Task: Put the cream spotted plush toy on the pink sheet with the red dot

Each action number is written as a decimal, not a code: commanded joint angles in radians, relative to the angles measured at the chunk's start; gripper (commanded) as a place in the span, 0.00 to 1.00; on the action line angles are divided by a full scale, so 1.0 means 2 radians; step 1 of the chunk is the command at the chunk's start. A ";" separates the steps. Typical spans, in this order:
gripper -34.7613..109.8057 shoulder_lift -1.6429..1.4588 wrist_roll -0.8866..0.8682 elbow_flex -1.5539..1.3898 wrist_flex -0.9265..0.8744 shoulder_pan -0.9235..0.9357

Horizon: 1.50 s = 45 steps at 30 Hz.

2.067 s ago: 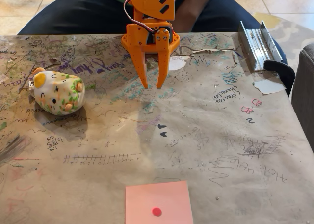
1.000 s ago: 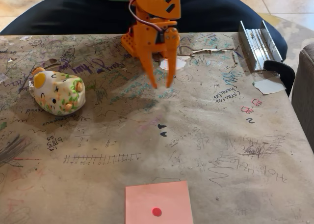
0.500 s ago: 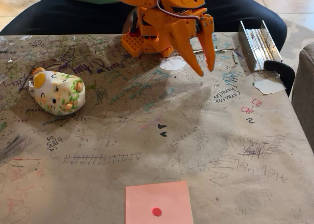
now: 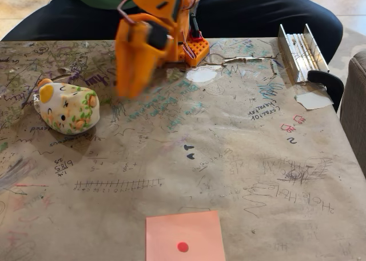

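Blurred tool (image 4: 130, 89) near cream spotted plush toy (image 4: 67, 107)

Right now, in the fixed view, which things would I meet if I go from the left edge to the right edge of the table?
cream spotted plush toy → orange gripper, blurred → pink sheet with the red dot → metal channel

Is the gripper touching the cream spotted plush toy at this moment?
Apart. The fixed view shows the blurred gripper to the right of the cream spotted plush toy, with bare table between them.
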<state>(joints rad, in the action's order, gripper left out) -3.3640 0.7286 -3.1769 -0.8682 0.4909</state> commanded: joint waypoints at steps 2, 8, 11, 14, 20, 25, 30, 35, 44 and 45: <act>0.36 -0.005 -0.218 0.006 0.027 0.094; 0.32 -0.005 -0.235 0.017 -0.001 0.104; 0.43 -0.005 -0.193 0.018 -0.019 0.082; 0.51 -0.005 -0.119 0.018 -0.041 0.066; 0.37 -0.005 -0.133 0.018 -0.039 0.082; 0.47 -0.005 -0.150 0.019 -0.035 0.091; 0.47 -0.005 -0.182 0.027 0.009 0.114; 0.49 0.012 -0.183 0.110 -0.013 0.089; 0.55 0.372 -0.210 0.399 -0.136 0.098; 0.55 0.401 -0.211 0.413 -0.145 0.097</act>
<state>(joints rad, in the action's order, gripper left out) -2.7888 0.3175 -2.6691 -1.0692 0.6734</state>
